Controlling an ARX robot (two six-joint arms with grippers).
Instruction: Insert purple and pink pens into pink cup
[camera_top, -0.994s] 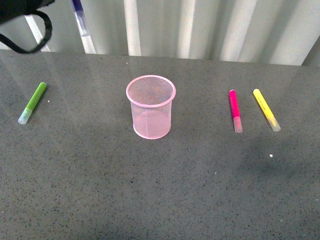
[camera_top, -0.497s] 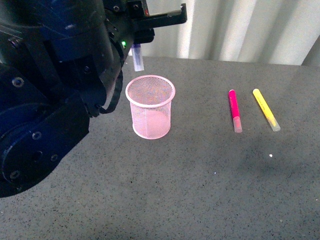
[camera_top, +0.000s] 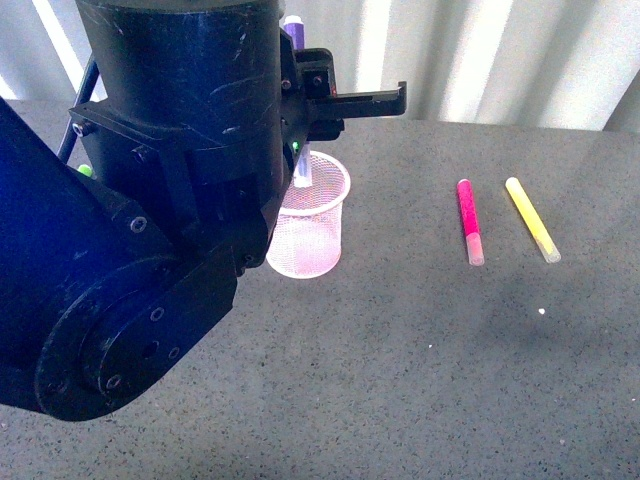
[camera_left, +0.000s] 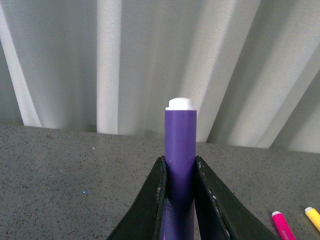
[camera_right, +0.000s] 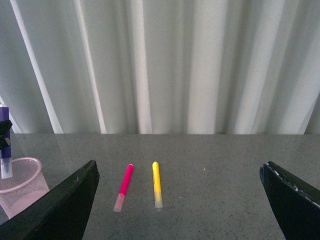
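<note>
My left gripper (camera_left: 180, 167) is shut on the purple pen (camera_left: 180, 145) and holds it upright, white end up. In the front view the purple pen (camera_top: 293, 30) hangs over the pink cup (camera_top: 325, 215), with its pale cap at about the level of the cup's rim. From the right wrist, the purple pen (camera_right: 5, 145) stands above the pink cup (camera_right: 20, 185). The pink pen (camera_top: 468, 215) lies flat on the table to the right of the cup. My right gripper (camera_right: 180, 165) is open and holds nothing, with the pink pen (camera_right: 123, 187) lying beyond it.
A yellow marker (camera_top: 530, 218) lies just right of the pink pen. My left arm (camera_top: 150, 230) fills the left half of the front view, and a sliver of a green marker (camera_top: 85, 170) shows behind it. A pleated pale curtain (camera_top: 480, 60) backs the grey table (camera_top: 450, 380).
My left arm has swung right with the purple pen, from the far left to over the pink cup, and the pen's cap has come down to the rim. The arm now covers most of the green marker.
</note>
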